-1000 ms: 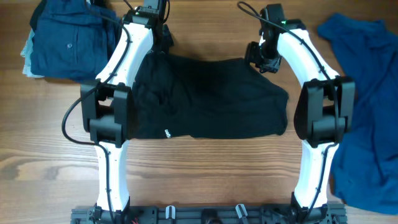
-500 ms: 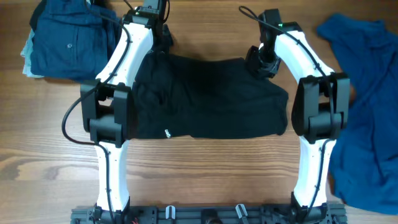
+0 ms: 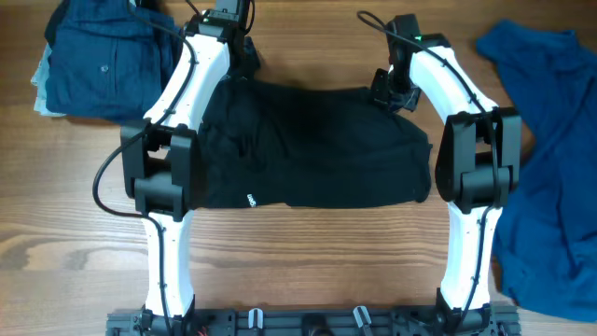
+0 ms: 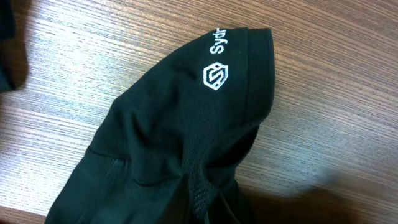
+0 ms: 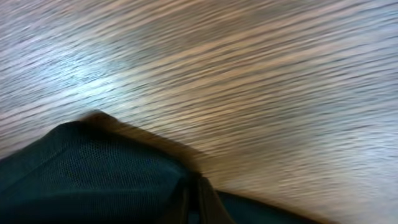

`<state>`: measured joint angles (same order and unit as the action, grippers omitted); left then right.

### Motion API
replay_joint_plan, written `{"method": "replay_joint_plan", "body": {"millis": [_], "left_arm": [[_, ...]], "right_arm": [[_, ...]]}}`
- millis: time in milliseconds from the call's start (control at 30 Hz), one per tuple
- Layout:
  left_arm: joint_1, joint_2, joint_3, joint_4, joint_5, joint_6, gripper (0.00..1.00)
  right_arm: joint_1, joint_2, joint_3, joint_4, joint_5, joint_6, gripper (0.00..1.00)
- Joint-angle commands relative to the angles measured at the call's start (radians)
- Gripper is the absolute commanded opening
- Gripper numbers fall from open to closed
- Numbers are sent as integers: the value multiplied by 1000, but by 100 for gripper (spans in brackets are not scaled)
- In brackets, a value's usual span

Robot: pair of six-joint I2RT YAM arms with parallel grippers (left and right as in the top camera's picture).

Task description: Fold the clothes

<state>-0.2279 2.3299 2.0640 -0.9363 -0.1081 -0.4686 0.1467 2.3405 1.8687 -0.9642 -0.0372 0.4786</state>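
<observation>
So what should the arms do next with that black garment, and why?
Probably let go with the right gripper and move it right, while the left keeps its hold: the left gripper and right gripper are each shut on a far corner of the black garment, which lies spread out.

Overhead: the wrists cover the fingers of the left tool [image 3: 239, 56] and right tool [image 3: 392, 91] near the top of the frame. The white label [image 3: 250, 198] on the black garment [image 3: 317, 140] is too small to read. The blue garment [image 3: 550, 140] runs off the right edge, and the navy pile [image 3: 98, 56] off the top. Left wrist view: white lettering [image 4: 219, 37] clipped at the top edge, fabric runs off the bottom, fingertips at the bottom edge; right wrist view: table [image 5: 249, 74] blurred, fabric cut at the bottom.
</observation>
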Motion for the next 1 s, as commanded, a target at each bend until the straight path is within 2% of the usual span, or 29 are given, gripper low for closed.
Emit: {"method": "replay_joint_plan", "body": {"millis": [0,133,500,567,633,700,767,967], "left_arm": [[4,-31,18,0,-17,-10,4],[4,-31,18,8,-17,-10,4],[4,-32,18,26,-17,-9,4],[4,-32,18,24,-17,-6,4],[7,-32,18,22,-17,-6,4],[13,-32,18,21,-17,-6,4],[22,-32,18,21,-17,-6,4],[32,-32,18,7,-17,-6,4]], "right_arm": [[-39,38,111,-47,133,10,4],[-89,31,173,-80,153,-9,4],[-114,-32,179,-99,146,-79,4],[-116,-35,179,-122,154,-108,26],[-125,-34,174,-166,154,-113,27],[-135,-34,173,-204,153,-112,37],[-147,-34,171,-243,116,-114,40],[-152,-34,145,-302,76,-139,45]]}}
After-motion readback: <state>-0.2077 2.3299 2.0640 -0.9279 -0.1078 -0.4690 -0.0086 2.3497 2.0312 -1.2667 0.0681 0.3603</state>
